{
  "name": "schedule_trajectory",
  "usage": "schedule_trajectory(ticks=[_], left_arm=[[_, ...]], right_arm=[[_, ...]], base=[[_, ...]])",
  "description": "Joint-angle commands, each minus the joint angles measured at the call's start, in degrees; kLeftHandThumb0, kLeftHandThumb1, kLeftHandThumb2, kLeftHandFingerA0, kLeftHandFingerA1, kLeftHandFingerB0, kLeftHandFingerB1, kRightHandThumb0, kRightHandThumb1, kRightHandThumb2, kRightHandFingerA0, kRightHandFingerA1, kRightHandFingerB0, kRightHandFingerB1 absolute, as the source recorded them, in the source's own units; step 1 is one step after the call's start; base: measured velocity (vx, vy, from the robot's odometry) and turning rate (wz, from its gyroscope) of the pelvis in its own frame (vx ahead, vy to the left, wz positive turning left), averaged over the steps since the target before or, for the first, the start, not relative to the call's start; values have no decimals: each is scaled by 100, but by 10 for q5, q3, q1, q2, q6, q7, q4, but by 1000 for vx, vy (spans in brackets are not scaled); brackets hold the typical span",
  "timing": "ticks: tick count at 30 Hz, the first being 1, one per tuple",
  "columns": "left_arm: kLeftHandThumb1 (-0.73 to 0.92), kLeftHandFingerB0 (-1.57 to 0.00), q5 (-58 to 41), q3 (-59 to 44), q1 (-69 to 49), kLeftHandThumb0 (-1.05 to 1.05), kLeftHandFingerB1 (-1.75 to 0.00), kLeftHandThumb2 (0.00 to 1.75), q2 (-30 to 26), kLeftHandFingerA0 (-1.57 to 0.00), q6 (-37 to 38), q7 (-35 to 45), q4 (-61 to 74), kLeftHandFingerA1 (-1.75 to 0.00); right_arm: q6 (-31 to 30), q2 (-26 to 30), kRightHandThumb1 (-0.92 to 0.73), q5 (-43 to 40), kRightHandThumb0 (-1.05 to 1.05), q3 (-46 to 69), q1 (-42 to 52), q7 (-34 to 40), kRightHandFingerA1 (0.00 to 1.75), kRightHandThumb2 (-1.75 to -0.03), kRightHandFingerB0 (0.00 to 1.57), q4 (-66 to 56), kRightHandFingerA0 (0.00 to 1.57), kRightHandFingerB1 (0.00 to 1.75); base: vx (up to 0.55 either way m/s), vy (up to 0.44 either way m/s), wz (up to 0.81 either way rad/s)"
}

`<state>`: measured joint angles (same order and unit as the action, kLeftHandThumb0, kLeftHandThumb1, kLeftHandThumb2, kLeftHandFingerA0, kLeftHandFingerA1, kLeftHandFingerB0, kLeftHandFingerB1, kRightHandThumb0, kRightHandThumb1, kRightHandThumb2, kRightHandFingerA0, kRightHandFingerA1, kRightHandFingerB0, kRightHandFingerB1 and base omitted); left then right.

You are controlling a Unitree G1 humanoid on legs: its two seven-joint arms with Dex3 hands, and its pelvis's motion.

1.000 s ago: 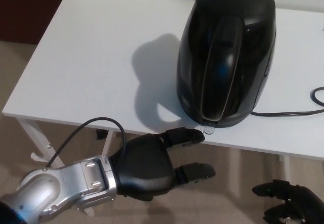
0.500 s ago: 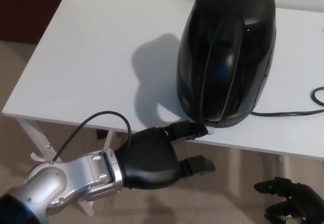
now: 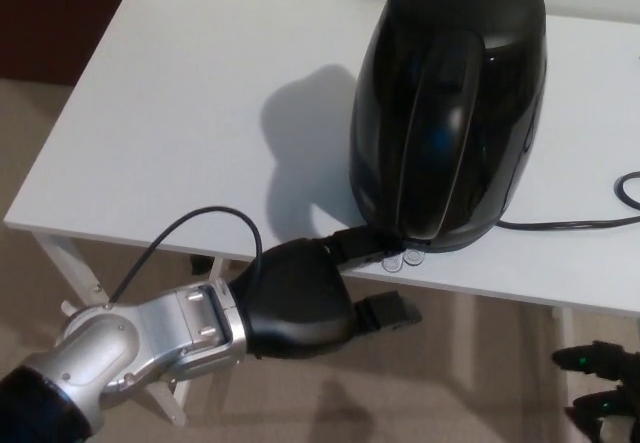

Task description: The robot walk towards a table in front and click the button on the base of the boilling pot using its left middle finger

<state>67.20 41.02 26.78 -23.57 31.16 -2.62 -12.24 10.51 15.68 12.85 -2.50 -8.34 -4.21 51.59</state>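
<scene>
At the picture's lower left the silver forearm is cut off by the edge. Its left hand holds nothing, fingers spread: the upper finger reaches over the white table edge to the small round button at the black boiling pot base, apparently touching it; another finger sticks out below the tabletop. A black cord trails right. Only part of the right hand shows at the corner, too cropped to judge.

Lower left, the left hand reaches a fingertip to the button under the pot on the desk.
</scene>
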Motion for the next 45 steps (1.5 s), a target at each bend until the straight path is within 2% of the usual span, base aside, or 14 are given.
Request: schedule_trajectory(ticks=[1, 9, 10, 11, 12, 25, 26, 28, 29, 30, 31, 35, 40, 45], left_arm=[[45, 0, -7, 2, 5, -27, -49, 94, 2, 0, -8, 8, -12, -47], [48, 0, -4, 5, 8, -26, -49, 96, 13, 0, -12, 6, -21, -47], [54, -9, -4, 6, 7, -36, -21, 59, 14, -20, -10, -1, -23, -31], [53, -9, -1, 7, 7, -39, -22, 58, 14, -21, -10, -5, -24, -31], [46, 0, 2, 9, 8, -27, -49, 95, 15, 0, -11, -7, -27, -47], [48, 0, 13, 28, 6, -27, -50, 96, 25, 0, -20, -19, -51, -47], [53, -8, 15, 29, 5, -38, -21, 59, 25, -20, -22, -20, -50, -31], [50, -9, 15, 31, 0, -43, -21, 64, 24, -18, -27, -18, -44, -34], [46, 0, 14, 32, -1, -27, -49, 95, 21, 0, -28, -11, -39, -47], [46, 0, 13, 32, 0, -27, -49, 95, 22, 0, -30, -5, -37, -47], [41, 0, 15, 35, 1, -27, -49, 92, 23, 0, -32, -7, -39, -47], [45, 0, 23, 46, -2, -27, -49, 94, 26, 0, -42, -8, -42, -47], [46, -1, 15, 50, -1, -26, -50, 95, 29, -1, -41, -20, -58, -47], [45, 0, 14, 61, -16, -27, -50, 95, 29, 0, -42, -25, -59, -47]], right_arm=[[-17, 11, -65, -8, -11, 11, 5, 13, 49, -58, 47, 1, 53, 45], [-19, 8, -65, -10, -10, 13, 6, 12, 48, -58, 47, -3, 50, 46], [-21, 8, -65, -9, -10, 13, 8, 14, 49, -58, 47, -3, 52, 45], [-23, 8, -65, -8, -10, 12, 8, 14, 48, -58, 46, -5, 51, 45], [-29, 8, -66, -8, -10, 12, 8, 12, 48, -59, 45, -10, 50, 44], [-23, 7, -66, -10, -9, 10, 9, 8, 48, -58, 41, -13, 48, 43], [-20, 7, -47, -9, -9, 10, 6, 8, 59, -87, 29, -10, 38, 54], [-11, 6, -46, -13, -10, 11, 3, 7, 60, -87, 30, -3, 39, 55], [-11, 4, -46, -14, -11, 11, 2, 6, 59, -87, 31, -2, 39, 55], [-10, 6, -47, -16, -12, 12, -2, 4, 59, -88, 32, 0, 38, 55], [-1, 7, -64, -20, -14, 14, -3, 1, 52, -58, 45, 1, 48, 47], [0, 9, -64, -20, -22, 12, 2, -1, 52, -58, 49, -9, 53, 49], [-23, 10, -65, -19, -21, 10, -8, -1, 50, -59, 43, -17, 48, 45], [-13, 10, -65, -27, -16, 13, 5, -6, 50, -58, 44, -21, 48, 45]], base=[[0, 0, 0], [0, 0, 0], [0, 0, 0], [0, 0, 0], [0, 0, 0], [0, 0, 0], [0, 0, 0], [0, 0, 0], [0, 0, 0], [0, 0, 0], [0, 0, 0], [0, 0, 0], [0, 0, 0], [0, 0, 0]])
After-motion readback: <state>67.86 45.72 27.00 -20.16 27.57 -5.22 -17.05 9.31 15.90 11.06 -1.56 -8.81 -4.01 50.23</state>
